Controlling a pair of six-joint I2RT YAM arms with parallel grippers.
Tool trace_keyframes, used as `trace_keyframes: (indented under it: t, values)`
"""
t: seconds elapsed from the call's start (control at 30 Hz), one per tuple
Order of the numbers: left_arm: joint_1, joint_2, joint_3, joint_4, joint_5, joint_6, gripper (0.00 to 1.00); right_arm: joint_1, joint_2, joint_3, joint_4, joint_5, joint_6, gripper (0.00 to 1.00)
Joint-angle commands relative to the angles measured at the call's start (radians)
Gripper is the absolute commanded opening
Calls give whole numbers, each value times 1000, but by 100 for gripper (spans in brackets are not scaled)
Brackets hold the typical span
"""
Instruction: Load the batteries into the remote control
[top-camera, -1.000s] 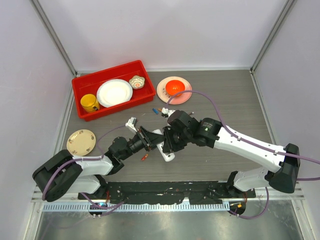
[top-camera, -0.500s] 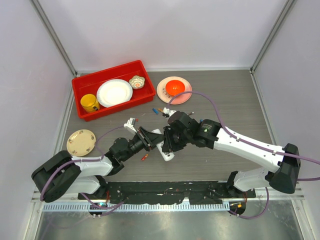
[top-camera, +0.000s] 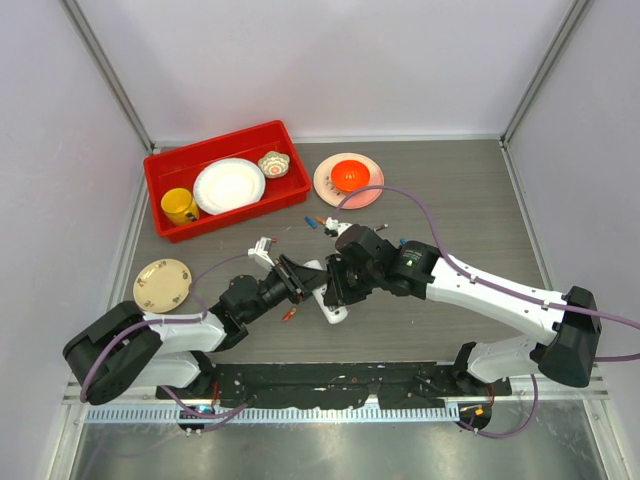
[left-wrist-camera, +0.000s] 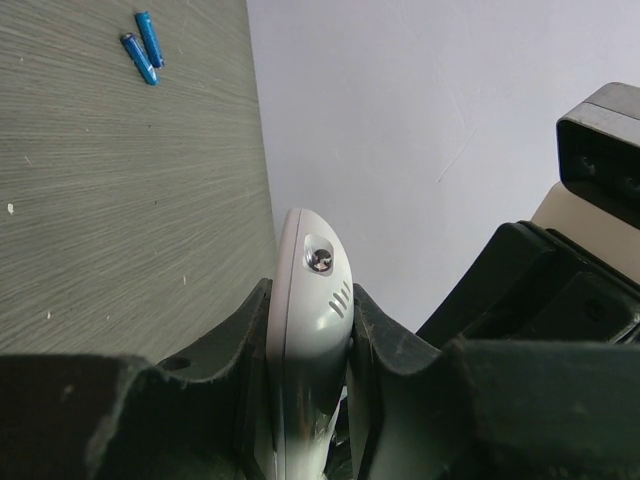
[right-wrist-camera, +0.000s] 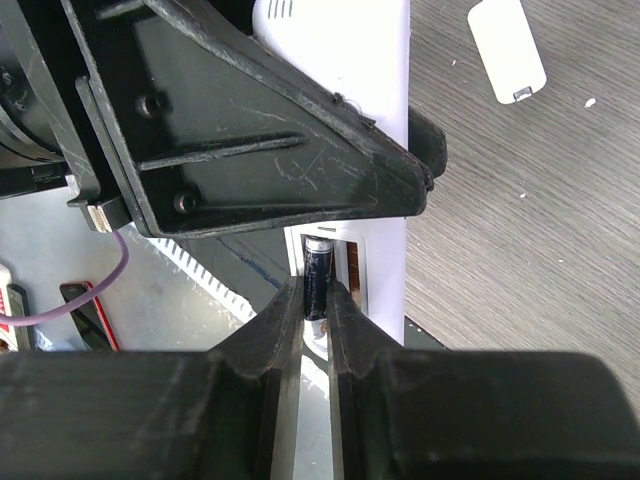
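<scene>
My left gripper (top-camera: 303, 279) is shut on the white remote control (top-camera: 334, 308), clamping its narrow sides (left-wrist-camera: 308, 300) and holding it on edge well above the table. My right gripper (top-camera: 336, 284) is shut on a dark blue-purple battery (right-wrist-camera: 319, 278), holding it against the dark recess in the remote's back (right-wrist-camera: 375, 150). Two blue batteries (left-wrist-camera: 142, 52) lie on the table beyond the remote, and they show in the top view (top-camera: 313, 222) beside an orange-red one. Another orange-red battery (top-camera: 290, 314) lies near the left gripper.
A small loose white cover piece (right-wrist-camera: 508, 50) lies on the table by the remote. A red bin (top-camera: 226, 180) with a plate, yellow cup and small bowl stands at the back left. A pink plate (top-camera: 348, 179) with an orange object stands behind, and a tan saucer (top-camera: 162, 283) at the left.
The right gripper has shifted slightly left and closer to the remote with the battery in it. The left gripper still holds the remote in about the same place.
</scene>
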Motion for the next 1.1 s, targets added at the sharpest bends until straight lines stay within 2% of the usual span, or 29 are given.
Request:
trace_keyframes:
  t: [0.0,0.3,0.6,0.73,1.07]
  values:
    - [-38,-75,78,508,34,-108,0,13,45,-12,133,-39,7,20]
    - [-38,-75,75,508,27,-98,0,14,32,-20,94,-39,-4,28]
    - [-40,-72,73,508,24,-91,0,14,20,-2,62,-16,-12,29]
    - [-35,-69,50,503,0,-37,0,13,14,25,56,-2,-29,30]
    - [97,-35,1,330,4,52,0,13,-64,92,50,27,-87,41]
